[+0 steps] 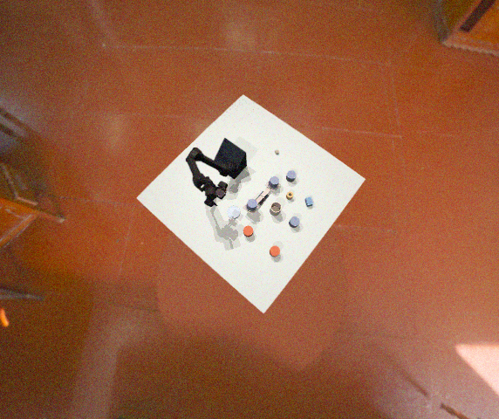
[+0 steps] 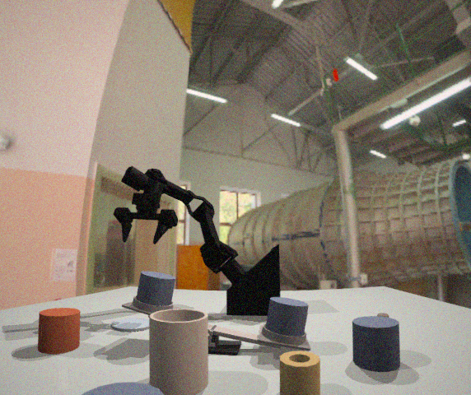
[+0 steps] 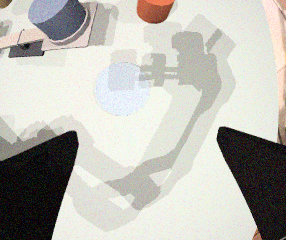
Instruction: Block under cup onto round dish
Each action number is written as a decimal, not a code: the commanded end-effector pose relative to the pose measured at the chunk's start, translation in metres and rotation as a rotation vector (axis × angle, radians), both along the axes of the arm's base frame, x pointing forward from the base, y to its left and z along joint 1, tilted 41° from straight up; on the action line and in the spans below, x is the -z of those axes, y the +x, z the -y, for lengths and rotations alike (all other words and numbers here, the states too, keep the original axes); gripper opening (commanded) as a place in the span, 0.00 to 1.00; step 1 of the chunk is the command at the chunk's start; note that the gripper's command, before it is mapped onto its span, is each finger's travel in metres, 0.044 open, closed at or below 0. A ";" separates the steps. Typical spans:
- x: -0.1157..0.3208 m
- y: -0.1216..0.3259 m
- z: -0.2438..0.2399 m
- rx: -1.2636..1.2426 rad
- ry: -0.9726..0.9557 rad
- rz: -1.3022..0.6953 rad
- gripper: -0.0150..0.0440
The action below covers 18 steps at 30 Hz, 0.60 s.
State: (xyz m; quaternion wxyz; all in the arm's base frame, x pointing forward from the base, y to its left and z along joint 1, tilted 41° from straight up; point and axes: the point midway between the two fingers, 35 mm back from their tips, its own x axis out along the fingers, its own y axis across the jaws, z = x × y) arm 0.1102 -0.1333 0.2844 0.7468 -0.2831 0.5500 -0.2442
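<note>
My gripper (image 1: pixel 216 195) (image 2: pixel 140 241) (image 3: pixel 150 136) is wide open and empty, high above the table on the dish side of the balance. The pale round dish (image 1: pixel 233 212) (image 2: pixel 129 324) (image 3: pixel 122 90) lies flat with nothing on it. The balance beam (image 1: pixel 265 194) (image 2: pixel 235 333) (image 3: pixel 7 41) is tilted. One blue-grey cup (image 1: pixel 251 204) (image 2: pixel 156 288) (image 3: pixel 60 22) stands on its raised end, nearer the dish. The matching cup (image 1: pixel 273 182) (image 2: pixel 286 316) stands on its lower end, farther from the dish. The block is not visible.
Orange cylinders (image 1: pixel 248 230) (image 1: pixel 274 250) stand beyond the dish. Loose blue-grey cylinders (image 1: pixel 290 175) (image 1: pixel 294 221), a beige hollow cup (image 1: pixel 275 208) (image 2: pixel 178 357), a yellow tube (image 2: pixel 300 374) and a blue block (image 1: pixel 309 201) stand across the balance. A small tan object (image 1: pixel 276 152) lies apart.
</note>
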 end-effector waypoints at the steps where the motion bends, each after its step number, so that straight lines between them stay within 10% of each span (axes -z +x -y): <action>1: 0.021 0.028 -0.009 0.009 0.041 0.012 1.00; 18: 0.111 0.103 -0.118 -0.056 0.019 0.138 1.00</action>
